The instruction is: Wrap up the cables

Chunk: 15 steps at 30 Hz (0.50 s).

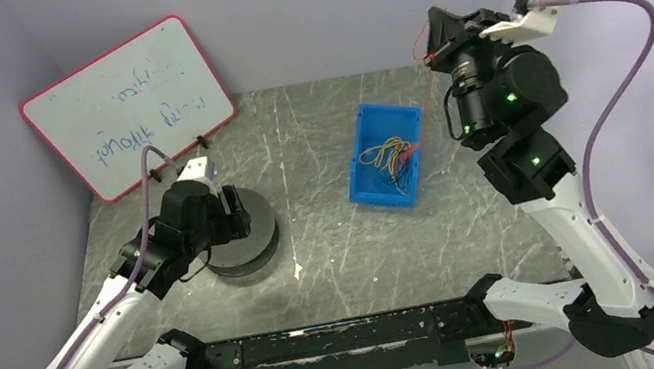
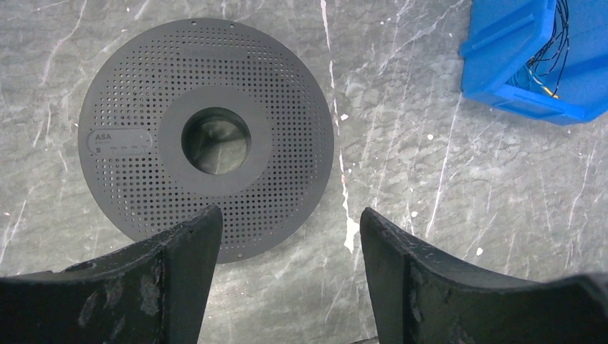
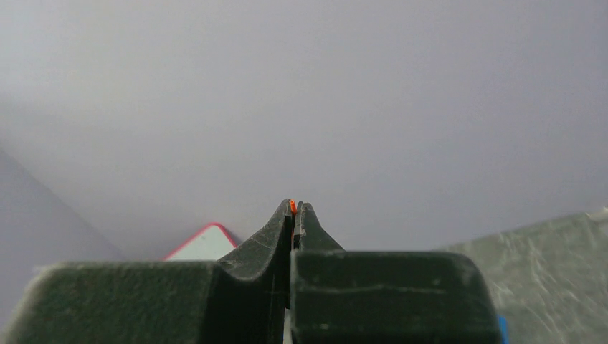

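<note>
Thin orange-red and yellow cables (image 1: 392,158) lie tangled in a blue bin (image 1: 368,152). My right gripper (image 1: 427,40) is raised high above the bin's far right and is shut on one orange-red cable; its tip (image 3: 292,206) pokes out between the closed fingers, and the strand (image 1: 422,97) hangs down toward the bin. The dark grey perforated spool (image 2: 208,136) lies flat on the table at the left, also in the top view (image 1: 257,242). My left gripper (image 2: 290,233) is open and empty, hovering over the spool's near edge.
A red-framed whiteboard (image 1: 126,103) leans against the back left wall. The blue bin shows at the upper right of the left wrist view (image 2: 516,64). Lilac hoses (image 1: 628,40) loop off both arms. A black rail (image 1: 350,338) runs along the near table edge.
</note>
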Tool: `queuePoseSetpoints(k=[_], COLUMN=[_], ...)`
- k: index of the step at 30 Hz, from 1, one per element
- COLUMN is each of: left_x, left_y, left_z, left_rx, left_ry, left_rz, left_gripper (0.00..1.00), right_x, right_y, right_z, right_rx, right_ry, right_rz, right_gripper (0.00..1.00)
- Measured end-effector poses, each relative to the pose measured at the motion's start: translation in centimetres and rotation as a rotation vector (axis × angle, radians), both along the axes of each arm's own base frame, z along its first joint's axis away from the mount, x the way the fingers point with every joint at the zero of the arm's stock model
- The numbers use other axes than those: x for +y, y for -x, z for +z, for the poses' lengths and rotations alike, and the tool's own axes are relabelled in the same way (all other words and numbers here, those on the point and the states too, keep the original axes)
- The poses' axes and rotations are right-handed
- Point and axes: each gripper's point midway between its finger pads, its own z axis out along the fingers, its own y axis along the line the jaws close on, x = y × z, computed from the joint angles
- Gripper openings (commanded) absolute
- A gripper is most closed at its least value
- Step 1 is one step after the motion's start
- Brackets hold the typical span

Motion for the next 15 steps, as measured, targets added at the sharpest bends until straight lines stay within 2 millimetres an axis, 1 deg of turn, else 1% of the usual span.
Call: queuePoseSetpoints(k=[1, 4, 8, 11, 15], left_x=[0.0, 0.0, 0.1, 0.1, -0.2], left_y=[0.0, 0.0, 0.1, 0.3, 0.4], left_z=[0.0, 0.2, 0.4, 0.6, 1.2], left_rx=[-0.001, -0.006, -0.015, -0.021, -0.040], left_ry=[0.000, 0.003, 0.010, 0.014, 0.037], left_rz=[-0.001, -0.001, -0.002, -0.006, -0.028], left_gripper=[0.75, 0.75, 0.75, 0.75, 0.75], right_x=[0.0, 0.1, 1.1, 2.4, 4.0], right_y=[0.4, 1.4, 2.6, 3.6, 4.5], right_z=[1.1, 3.3, 5.3, 5.9, 6.0], right_rx=[-0.024, -0.074, -0.126, -0.149, -0.156], right_ry=[-0.008, -0.021, -0.024, -0.011, 0.018], right_rz=[0.014, 0.054, 0.142, 0.229, 0.330], right_gripper=[0.00, 0.00, 0.00, 0.00, 0.00])
